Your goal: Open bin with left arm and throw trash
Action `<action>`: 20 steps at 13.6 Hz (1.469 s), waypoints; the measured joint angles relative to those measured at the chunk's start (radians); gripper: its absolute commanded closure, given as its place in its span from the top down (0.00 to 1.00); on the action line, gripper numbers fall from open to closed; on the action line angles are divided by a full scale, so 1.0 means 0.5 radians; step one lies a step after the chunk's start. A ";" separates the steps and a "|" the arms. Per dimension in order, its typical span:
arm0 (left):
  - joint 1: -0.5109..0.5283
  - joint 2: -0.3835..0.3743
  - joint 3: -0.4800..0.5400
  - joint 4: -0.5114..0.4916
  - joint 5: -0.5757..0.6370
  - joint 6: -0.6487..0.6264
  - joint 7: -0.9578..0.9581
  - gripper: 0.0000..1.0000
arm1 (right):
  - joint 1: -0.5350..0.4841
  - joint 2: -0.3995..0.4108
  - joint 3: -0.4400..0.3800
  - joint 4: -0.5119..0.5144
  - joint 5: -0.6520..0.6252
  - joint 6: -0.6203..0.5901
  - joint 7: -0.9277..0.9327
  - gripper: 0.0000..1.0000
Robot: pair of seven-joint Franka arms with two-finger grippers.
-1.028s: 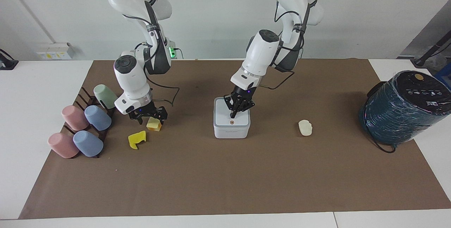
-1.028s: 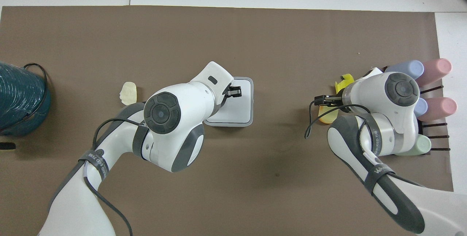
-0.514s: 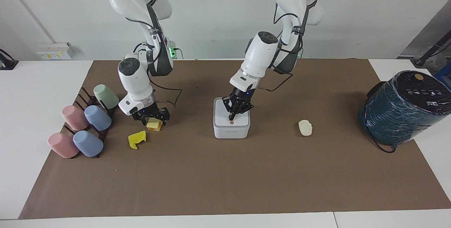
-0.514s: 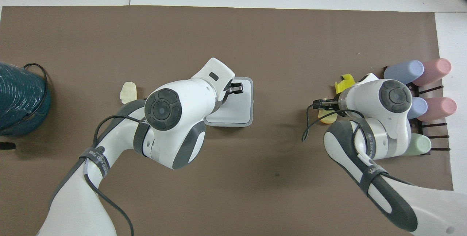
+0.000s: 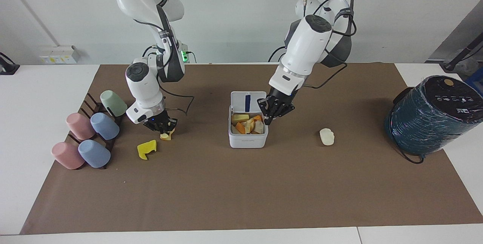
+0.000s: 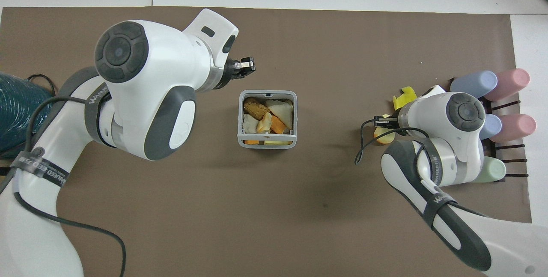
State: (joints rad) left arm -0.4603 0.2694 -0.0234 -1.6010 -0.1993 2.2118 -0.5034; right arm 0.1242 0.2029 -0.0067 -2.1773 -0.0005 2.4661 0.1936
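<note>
Robot lab: 2 Franka arms point(image 5: 305, 44), paper-covered table point(image 5: 241, 191), bare white wall.

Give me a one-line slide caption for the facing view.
Bin lid open; right gripper closing on pale yellow scrap; left gripper beside the bin.

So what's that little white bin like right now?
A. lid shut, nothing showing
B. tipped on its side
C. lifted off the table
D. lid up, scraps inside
D: the bin sits on the table with its lid standing up, and orange and yellow scraps show inside it.
</note>
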 measured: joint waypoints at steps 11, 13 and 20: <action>0.437 0.018 0.009 -0.189 0.252 -0.064 0.496 0.85 | 0.198 -0.087 0.243 0.778 0.611 -0.642 0.874 0.00; 0.473 0.018 0.009 -0.286 0.283 -0.006 0.559 0.85 | 0.352 0.015 0.248 0.789 0.633 -0.431 1.116 0.00; 0.576 0.057 0.011 -0.651 0.365 0.283 0.757 0.84 | 0.559 0.316 0.249 0.840 0.721 -0.136 1.249 0.61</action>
State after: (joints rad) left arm -0.1724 0.2977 -0.0179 -1.9263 -0.0167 2.3536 -0.1247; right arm 0.4039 0.3610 0.1180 -1.7572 0.3598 2.3980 0.8183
